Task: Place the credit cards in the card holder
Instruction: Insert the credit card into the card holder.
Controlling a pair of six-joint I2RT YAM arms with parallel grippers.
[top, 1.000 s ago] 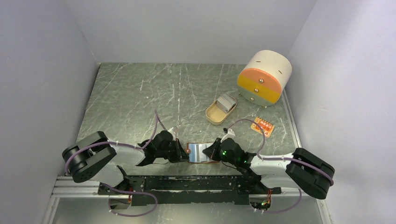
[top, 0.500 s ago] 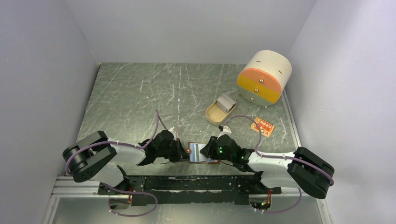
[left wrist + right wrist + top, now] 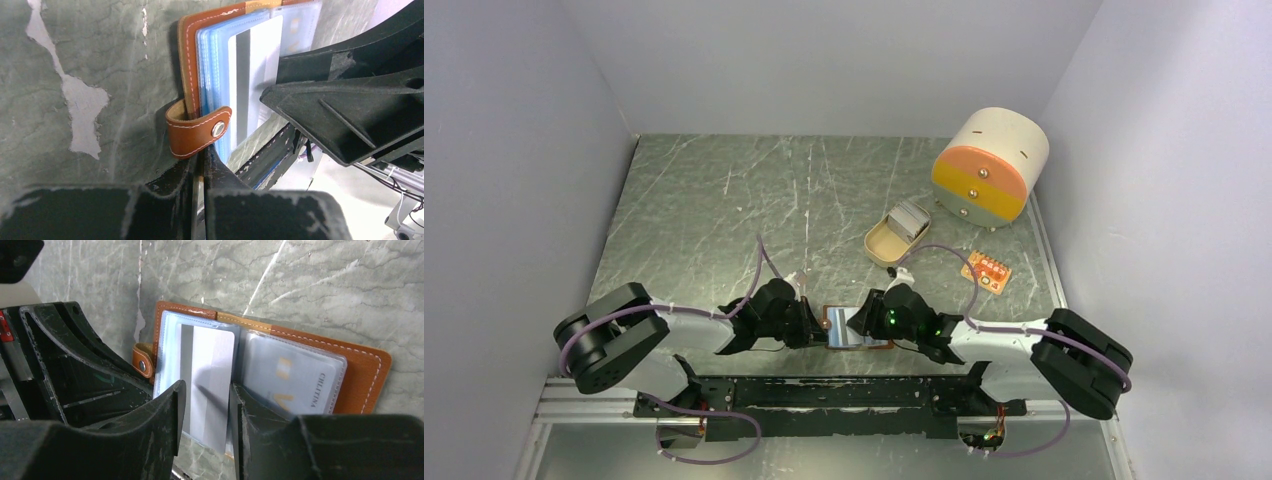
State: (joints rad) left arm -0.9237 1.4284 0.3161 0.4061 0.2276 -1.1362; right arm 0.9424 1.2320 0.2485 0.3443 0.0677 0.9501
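Right wrist view: the right gripper (image 3: 206,390) is seen with jaws parted either side of a card (image 3: 210,360), seemingly lodged partway in the left sleeve (image 3: 169,347) of the open holder (image 3: 360,365), its long axis pointed back at the jaws. The holder is pinched at its strap (image 3: 197,132) by the closed left gripper (image 3: 200,162). Farther off, the remaining cards (image 3: 912,215) are stacked in a dish (image 3: 879,245), nearest the right arm.
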